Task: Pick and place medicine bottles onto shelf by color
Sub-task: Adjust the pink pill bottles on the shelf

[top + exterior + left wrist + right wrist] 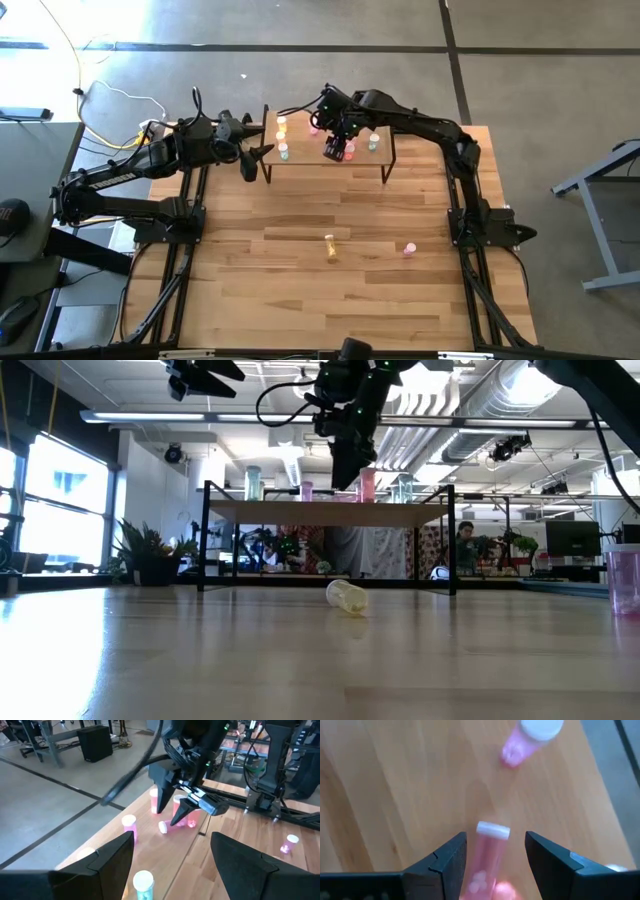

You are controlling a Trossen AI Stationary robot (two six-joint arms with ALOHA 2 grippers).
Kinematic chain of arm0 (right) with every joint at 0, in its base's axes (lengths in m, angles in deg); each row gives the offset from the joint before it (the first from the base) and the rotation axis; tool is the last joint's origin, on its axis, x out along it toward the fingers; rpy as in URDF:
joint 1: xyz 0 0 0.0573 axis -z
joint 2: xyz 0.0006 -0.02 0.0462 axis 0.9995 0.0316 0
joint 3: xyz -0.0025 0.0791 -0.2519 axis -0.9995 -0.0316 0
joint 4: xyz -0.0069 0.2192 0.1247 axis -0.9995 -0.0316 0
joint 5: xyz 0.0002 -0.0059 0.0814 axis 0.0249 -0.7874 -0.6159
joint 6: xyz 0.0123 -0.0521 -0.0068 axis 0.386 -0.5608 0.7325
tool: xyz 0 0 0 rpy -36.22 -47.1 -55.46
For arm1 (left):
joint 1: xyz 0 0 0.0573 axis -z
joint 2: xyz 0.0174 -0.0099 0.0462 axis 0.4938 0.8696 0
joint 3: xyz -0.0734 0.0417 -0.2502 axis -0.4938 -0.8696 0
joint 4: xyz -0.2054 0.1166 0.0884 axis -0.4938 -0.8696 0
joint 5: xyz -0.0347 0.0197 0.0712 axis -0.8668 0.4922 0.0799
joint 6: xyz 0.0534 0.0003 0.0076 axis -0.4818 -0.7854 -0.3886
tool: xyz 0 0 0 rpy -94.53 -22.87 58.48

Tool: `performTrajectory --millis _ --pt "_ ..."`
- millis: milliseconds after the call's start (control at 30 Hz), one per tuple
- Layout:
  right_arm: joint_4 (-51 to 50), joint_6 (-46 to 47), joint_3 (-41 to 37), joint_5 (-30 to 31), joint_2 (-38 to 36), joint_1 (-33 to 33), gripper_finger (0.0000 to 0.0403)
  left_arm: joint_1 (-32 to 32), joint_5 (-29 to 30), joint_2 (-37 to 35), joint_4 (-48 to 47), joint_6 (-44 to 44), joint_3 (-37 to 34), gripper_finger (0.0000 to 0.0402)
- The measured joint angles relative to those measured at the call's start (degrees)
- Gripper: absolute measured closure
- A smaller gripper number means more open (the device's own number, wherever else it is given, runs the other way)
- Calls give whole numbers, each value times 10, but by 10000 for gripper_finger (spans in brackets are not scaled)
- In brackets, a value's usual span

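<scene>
On the table nearest the viewer, well short of both claws, a yellow bottle (330,249) lies on its side and a pink bottle (409,248) sits to its right. Farther back the right gripper (337,151) hangs over the shelf (300,160), fingers parted around a translucent pink, white-capped bottle (487,857). The left gripper (252,160) waits released beside the shelf's left end

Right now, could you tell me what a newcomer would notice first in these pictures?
The right claw hangs open over the shelf, a pink bottle lying between its fingers, among other bottles already there. A yellow bottle lies tipped over mid-table, with a pink one beside it. The left claw waits open at the shelf's left end.
</scene>
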Motion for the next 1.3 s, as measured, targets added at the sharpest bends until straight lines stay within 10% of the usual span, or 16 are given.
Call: performTrajectory --millis 600,967,1300 --pt "-47 -16 135 0 -1 -1 218 0 -7 51 -10 4 0 147" --pt "-59 -46 136 11 20 -9 393 0 -5 63 -3 -4 0 147" --pt "-79 -20 154 107 -5 -17 400 0 -59 95 114 -103 0 147"
